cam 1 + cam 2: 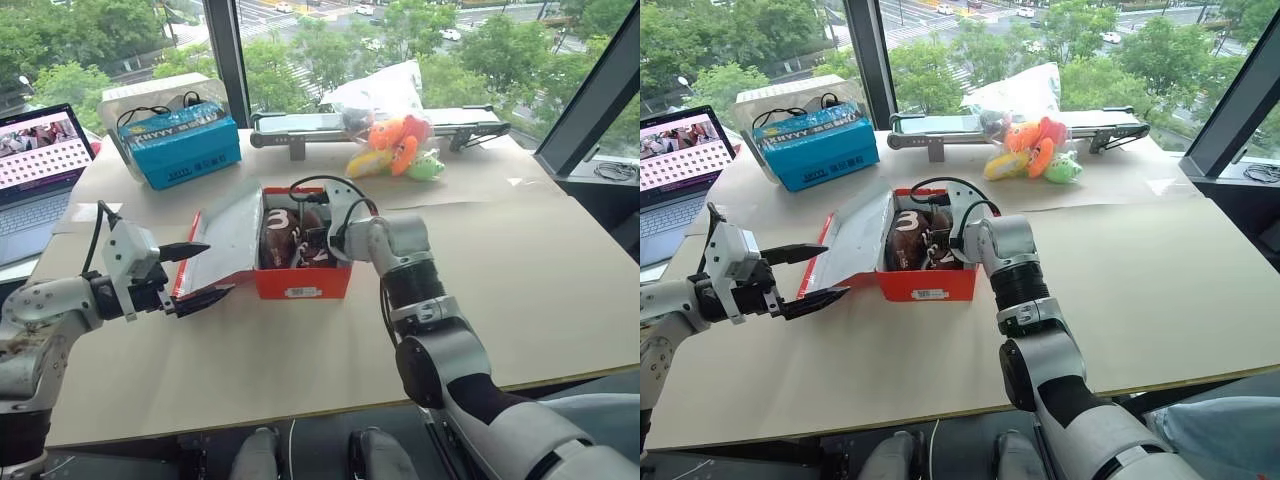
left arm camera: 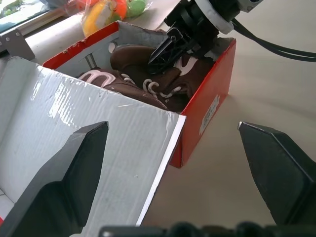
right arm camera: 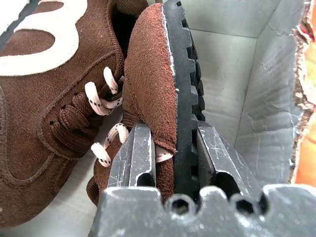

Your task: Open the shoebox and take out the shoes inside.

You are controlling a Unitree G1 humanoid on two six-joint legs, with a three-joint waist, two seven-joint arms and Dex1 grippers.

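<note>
The red shoebox (image 1: pixel 300 282) stands open mid-table, its white-lined lid (image 1: pixel 232 235) leaning out to the left. Two brown shoes (image 1: pixel 283 240) with white markings lie inside. My right gripper (image 3: pixel 170 133) reaches down into the box and is shut on the sole edge of one shoe (image 3: pixel 153 74), which stands on its side. The other shoe (image 3: pixel 49 84) lies beside it. My left gripper (image 1: pixel 215 270) is open at the lid's free edge, with the lid's corner (image 2: pixel 163 128) between its fingers (image 2: pixel 74 168); I cannot tell if they touch it.
A blue box (image 1: pixel 185 148) sits at the back left, beside a laptop (image 1: pixel 35 160) at the left edge. Orange-green plush toys (image 1: pixel 395 148) and a plastic bag lie behind the shoebox, near a grey bar (image 1: pixel 300 125). Bare tabletop (image 1: pixel 540 270) spreads to the right and front.
</note>
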